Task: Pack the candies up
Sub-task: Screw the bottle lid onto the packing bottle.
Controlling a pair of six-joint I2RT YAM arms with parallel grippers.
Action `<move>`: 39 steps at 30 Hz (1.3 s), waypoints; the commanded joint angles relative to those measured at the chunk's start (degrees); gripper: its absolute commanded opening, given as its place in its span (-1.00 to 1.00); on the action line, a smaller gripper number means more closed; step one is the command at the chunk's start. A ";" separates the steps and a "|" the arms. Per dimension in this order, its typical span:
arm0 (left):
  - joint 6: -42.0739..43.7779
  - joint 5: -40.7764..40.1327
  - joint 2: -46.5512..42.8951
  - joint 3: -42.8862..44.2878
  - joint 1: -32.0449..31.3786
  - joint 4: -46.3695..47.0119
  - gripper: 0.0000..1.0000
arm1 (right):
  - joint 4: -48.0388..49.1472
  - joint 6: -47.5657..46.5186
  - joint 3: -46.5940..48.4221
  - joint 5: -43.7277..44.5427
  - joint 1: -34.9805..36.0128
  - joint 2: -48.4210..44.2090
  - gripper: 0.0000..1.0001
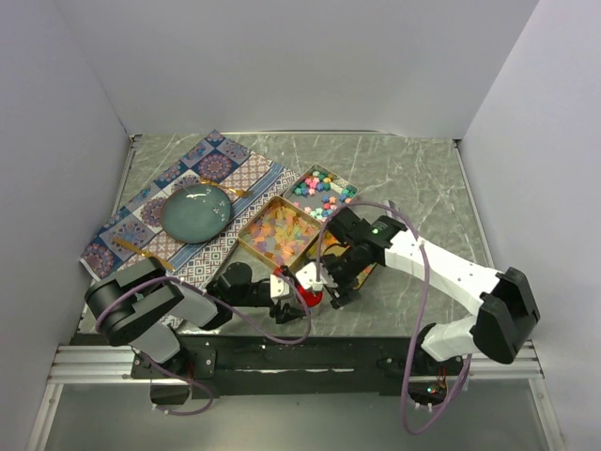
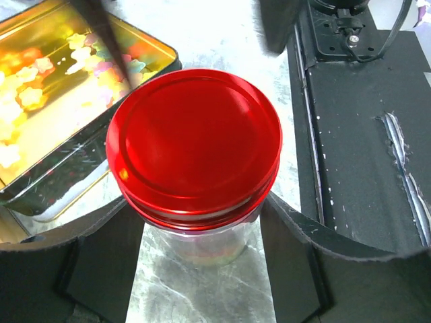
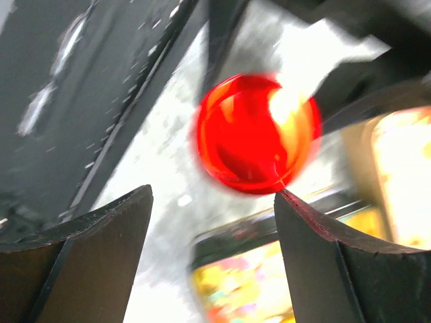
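Clamping one red-lidded jar (image 2: pixel 195 134), the left claw (image 2: pixel 200 229) grips its glass. One right claw (image 3: pixel 213 190) gapes wide nearby. Two tins (image 1: pixel 240 237) of candies (image 1: pixel 282 230) lie partly obstructed.

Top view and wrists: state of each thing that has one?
jar: upright, gripped at its sides.
red lid: on the jar.
left end effector: closed on the jar.
right end effector: open, empty, aimed at the lid.
near gold tin: open, holds orange-yellow candies.
far gold tin: open, holds pastel candies.
bowl: upright, looks empty.
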 commanded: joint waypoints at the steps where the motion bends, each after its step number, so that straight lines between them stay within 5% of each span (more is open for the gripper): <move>1: 0.23 -3.78 0.92 0.32 0.97 -3.70 -0.98 | -10.53 3.00 -3.35 1.84 0.08 -3.17 0.59; 8: 0.85 -2.99 1.09 0.33 0.80 -3.79 -0.98 | -5.37 7.46 1.29 -0.17 -6.17 -3.79 0.66; 16: 1.72 -2.81 1.18 0.50 -0.08 -4.31 -0.98 | 0.62 5.99 10.95 -6.40 -5.56 6.48 0.71; 29: 1.81 -2.99 1.09 0.50 -0.08 -4.49 -0.98 | -17.57 -16.85 19.84 -8.52 -0.98 16.77 0.77; 39: 1.64 -2.99 1.18 0.50 -0.08 -4.49 -0.98 | -19.34 -18.45 18.62 -7.73 0.07 18.01 0.60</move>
